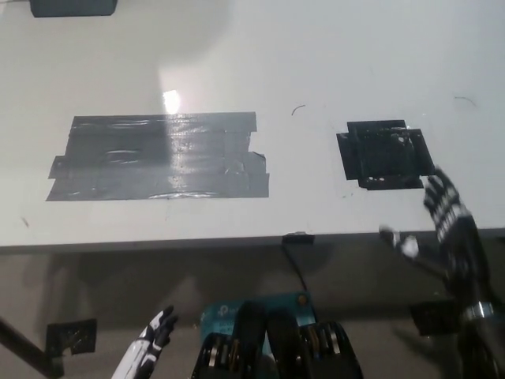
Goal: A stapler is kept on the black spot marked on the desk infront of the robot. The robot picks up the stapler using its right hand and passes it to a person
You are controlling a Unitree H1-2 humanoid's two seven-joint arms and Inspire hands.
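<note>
At about seven o'clock we see the white left hand (pixel 151 341) resting low, below the desk edge; its fingers are open. Moving right, a wide grey tape patch (pixel 158 156) lies on the desk (pixel 331 47), and at the twelve-to-eleven o'clock edge sits a dark object (pixel 72 7), cut off by the frame. Further right, the black spot (pixel 384 154) lies bare: no stapler is on it or anywhere in view. At four o'clock the black right hand (pixel 446 229) hangs near the desk edge, just below the spot, fingers spread wide and holding nothing. We judge that the handover is either complete or not begun; nothing here decides which.
</note>
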